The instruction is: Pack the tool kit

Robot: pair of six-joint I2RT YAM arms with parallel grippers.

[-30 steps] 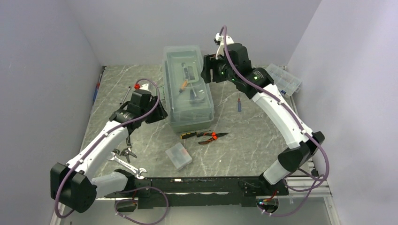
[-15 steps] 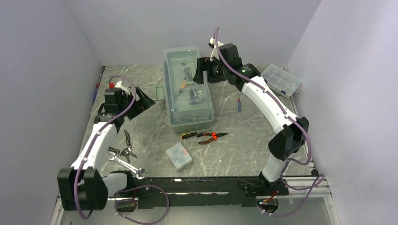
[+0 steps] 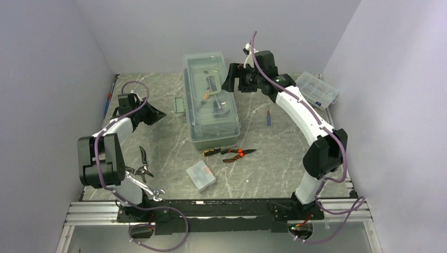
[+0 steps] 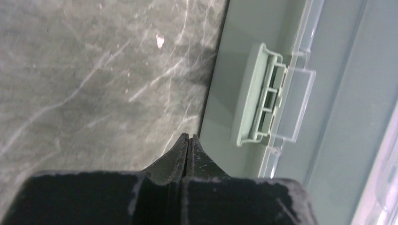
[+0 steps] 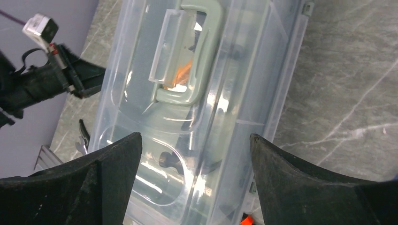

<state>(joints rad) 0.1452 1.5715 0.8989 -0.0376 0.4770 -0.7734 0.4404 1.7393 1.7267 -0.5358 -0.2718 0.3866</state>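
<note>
Far left-middle of the top view: left gripper (image 3: 156,114), tips pressed together w/ nothing between them, aimed at the box. The wrist cam agrees. Its fingers (image 4: 176,157) close to a point in the air short of the box wall, near the latch (image 4: 263,105) but not touching it. The latch flap stands out from the wall, so I'd call it undone. Lower left on the table (image 3: 163,139) are shears (image 3: 141,164) and a wrench (image 3: 143,185), both outside the box.

Centre, upper half: the tool kit (image 3: 211,105), lid down afaict, green handle (image 5: 206,51) on top, some tools showing thru the clear lid.

Just right of that, the right gripper (image 3: 229,83) hovers at the box's upper right edge, jaws spread wide, gripping nothing. In its own cam the lid lies below, between the two fingers.

IMO the step in hand = pushing that latch home. Closed tips make a decent poker, so meet the flap's outer face square and push toward the wall. Go along it and they'll prob slide off. The box could skate on the marble, so the right arm should brace the far side or press the lid first.

Tbh the pliers (image 3: 232,153) and small clear case (image 3: 201,175) at lower centre and the screwdriver (image 3: 268,117) to the right aren't packed, so latching now might be early.
</note>
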